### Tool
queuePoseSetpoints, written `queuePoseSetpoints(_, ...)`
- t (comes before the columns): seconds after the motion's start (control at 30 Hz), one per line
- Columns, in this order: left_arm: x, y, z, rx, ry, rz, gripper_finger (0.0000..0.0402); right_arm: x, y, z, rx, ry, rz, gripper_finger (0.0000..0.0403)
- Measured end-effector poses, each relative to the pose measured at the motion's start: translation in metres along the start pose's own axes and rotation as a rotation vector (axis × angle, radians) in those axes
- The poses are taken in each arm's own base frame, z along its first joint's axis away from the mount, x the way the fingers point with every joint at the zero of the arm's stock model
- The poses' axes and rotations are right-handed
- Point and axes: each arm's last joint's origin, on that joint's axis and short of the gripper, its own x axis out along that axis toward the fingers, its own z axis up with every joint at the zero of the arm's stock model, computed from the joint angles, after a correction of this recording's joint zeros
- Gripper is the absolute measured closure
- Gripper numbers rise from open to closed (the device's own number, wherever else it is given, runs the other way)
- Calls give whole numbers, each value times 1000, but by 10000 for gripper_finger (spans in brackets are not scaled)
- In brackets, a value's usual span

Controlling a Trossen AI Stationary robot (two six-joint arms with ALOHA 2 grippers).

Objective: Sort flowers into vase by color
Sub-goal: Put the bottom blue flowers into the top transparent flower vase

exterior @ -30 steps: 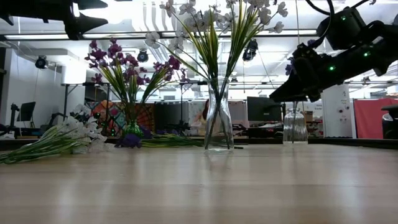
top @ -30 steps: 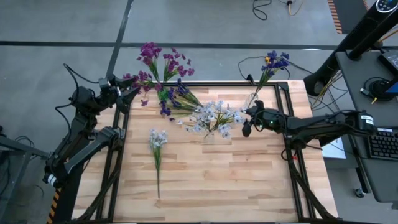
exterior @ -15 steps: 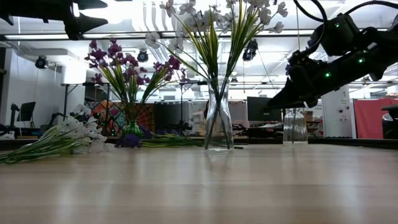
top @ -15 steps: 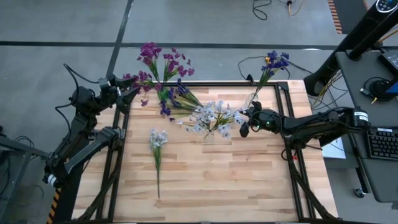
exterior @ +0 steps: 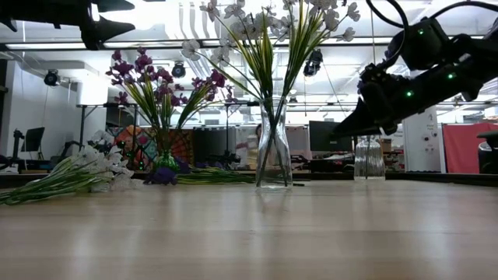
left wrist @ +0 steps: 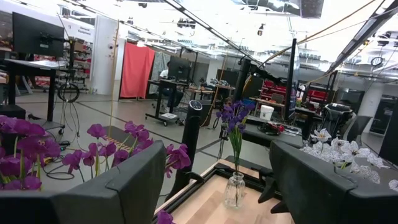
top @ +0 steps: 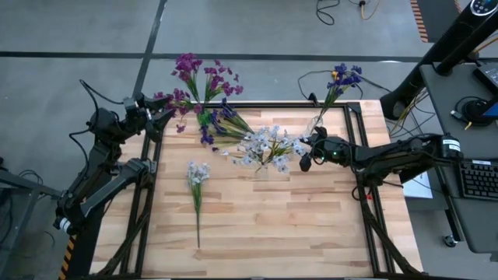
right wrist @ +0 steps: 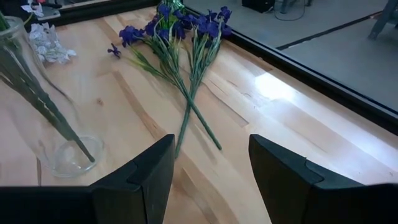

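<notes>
Three glass vases stand along the table's far half. One at the far left (top: pixel 189 105) holds magenta flowers (top: pixel 198 76), one in the middle (exterior: pixel 273 159) holds white flowers (top: pixel 268 146), and one at the far right (exterior: pixel 369 158) holds blue flowers (top: pixel 343 78). Loose blue sprays (right wrist: pixel 180 43) lie on the table between the magenta and white bunches. A white spray (top: pixel 196 183) lies nearer the front. My right gripper (top: pixel 305 153) hovers open just right of the white-flower vase, nothing between its fingers. My left gripper (top: pixel 161 113) waits open, raised at the far left corner.
The wooden table top (top: pixel 296 225) has bare room across its near half. A black frame rail (top: pixel 362 155) runs along the right edge, with another along the left. A desk with a keyboard (top: pixel 476 180) stands to the right, off the table.
My right gripper has sunk a little and edged toward the white-flower vase, then held still, its fingers staying apart. The flowers and vases have kept their places.
</notes>
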Motion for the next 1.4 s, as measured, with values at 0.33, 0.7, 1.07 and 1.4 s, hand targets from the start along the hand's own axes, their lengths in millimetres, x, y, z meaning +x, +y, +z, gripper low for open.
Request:
queuePoseSetpoints(0.33, 0, 0, 0, 2, 0, 0, 132, 0, 0, 2, -70, -7, 0, 204)
queuePoseSetpoints(0.7, 0, 0, 0, 4, 0, 0, 132, 1, 4, 6, -61, -19, 14, 204)
queuePoseSetpoints(1.07, 0, 0, 0, 4, 0, 0, 132, 22, 4, -14, -111, 38, -80, 204)
queuePoseSetpoints(1.4, 0, 0, 0, 4, 0, 0, 132, 62, 4, -34, -148, 42, -108, 205)
